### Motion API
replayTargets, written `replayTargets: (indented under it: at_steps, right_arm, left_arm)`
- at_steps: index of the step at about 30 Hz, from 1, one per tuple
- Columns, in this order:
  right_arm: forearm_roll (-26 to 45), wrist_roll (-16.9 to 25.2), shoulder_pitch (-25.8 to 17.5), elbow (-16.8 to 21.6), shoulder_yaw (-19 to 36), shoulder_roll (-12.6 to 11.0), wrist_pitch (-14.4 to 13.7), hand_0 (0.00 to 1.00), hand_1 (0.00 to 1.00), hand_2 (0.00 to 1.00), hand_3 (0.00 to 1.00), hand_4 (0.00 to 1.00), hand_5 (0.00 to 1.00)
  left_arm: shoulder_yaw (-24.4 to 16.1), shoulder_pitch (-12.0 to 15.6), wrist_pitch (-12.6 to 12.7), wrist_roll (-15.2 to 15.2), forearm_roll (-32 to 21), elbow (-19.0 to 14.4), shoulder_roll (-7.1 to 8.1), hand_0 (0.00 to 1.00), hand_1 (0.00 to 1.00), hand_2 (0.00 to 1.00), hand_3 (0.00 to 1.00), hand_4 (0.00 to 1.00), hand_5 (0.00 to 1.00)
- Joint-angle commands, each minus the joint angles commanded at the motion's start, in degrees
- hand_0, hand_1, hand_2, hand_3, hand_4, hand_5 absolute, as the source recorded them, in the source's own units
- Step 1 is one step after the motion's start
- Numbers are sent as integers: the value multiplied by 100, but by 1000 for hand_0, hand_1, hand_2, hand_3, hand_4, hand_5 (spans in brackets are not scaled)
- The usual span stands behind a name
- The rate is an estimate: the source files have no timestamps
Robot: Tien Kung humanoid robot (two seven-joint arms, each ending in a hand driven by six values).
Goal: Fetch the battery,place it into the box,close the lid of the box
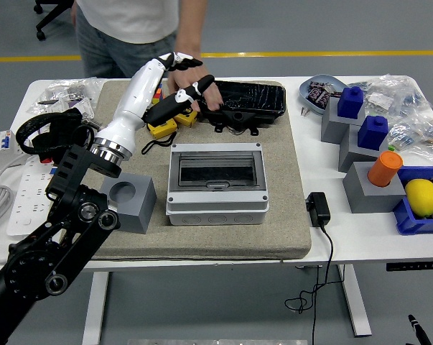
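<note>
The grey box (216, 205) stands on the felt mat (288, 230) with its dark see-through lid (216, 172) shut flat. The battery does not show; I cannot tell through the lid whether it is inside. My left hand (182, 92), white forearm and black fingers, is raised above the mat's far edge, well behind and left of the box, fingers spread and empty. A person's forearm (192, 29) reaches down from the top; the hand is mostly hidden behind my hand, by the black tray's left end.
A black tray (252, 100) lies behind the box. A yellow tape measure (162, 128) and a grey block with a round hole (128, 201) are left of the box. A black adapter (318, 208) sits right of the mat. Grey stands with blue blocks (360, 118) and a lemon (421, 195) fill the right.
</note>
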Motion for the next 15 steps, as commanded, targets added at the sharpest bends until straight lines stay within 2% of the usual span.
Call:
replayTargets:
  at_steps: [5, 6, 8, 9, 10, 12, 13, 15]
  right_arm:
    - [6, 16, 24, 0, 14, 6, -8, 787, 689, 684, 758, 998, 998]
    - [11, 21, 26, 0, 12, 8, -14, 786, 693, 688, 759, 998, 998]
    - [-8, 23, 25, 0, 34, 14, -35, 786, 693, 688, 759, 998, 998]
    - [-57, 19, 22, 0, 83, 20, -76, 786, 693, 688, 759, 998, 998]
    - [-86, 21, 19, 0, 113, 23, -110, 786, 693, 688, 759, 998, 998]
    - [-113, 30, 10, 0, 146, 25, -163, 787, 708, 709, 759, 998, 998]
    - [-120, 26, 5, 0, 155, 24, -167, 787, 708, 709, 759, 998, 998]
    - [-99, 25, 5, 0, 144, 22, -161, 787, 708, 709, 759, 998, 998]
  left_arm:
    - [-683, 417, 330, -1192, -1192, 175, -104, 884, 989, 998, 992, 998, 998]
    - [-804, 517, 379, -1415, -1415, 249, -149, 998, 998, 998, 998, 998, 998]
    - [-966, 669, 403, -1899, -1899, 369, -211, 998, 998, 998, 998, 998, 998]
    - [-1027, 764, 516, -2126, -2160, 453, -225, 998, 998, 998, 998, 998, 998]
    - [-1061, 826, 636, -2133, -2384, 492, -226, 998, 998, 998, 998, 998, 998]
    - [-1129, 930, 948, -1776, -2854, 528, -216, 998, 998, 998, 998, 998, 998]
    - [-1181, 1000, 1123, -1516, -2941, 560, -202, 998, 998, 998, 998, 998, 998]
    - [-1253, 1097, 1157, -1083, -2716, 593, -181, 998, 998, 998, 998, 998, 998]
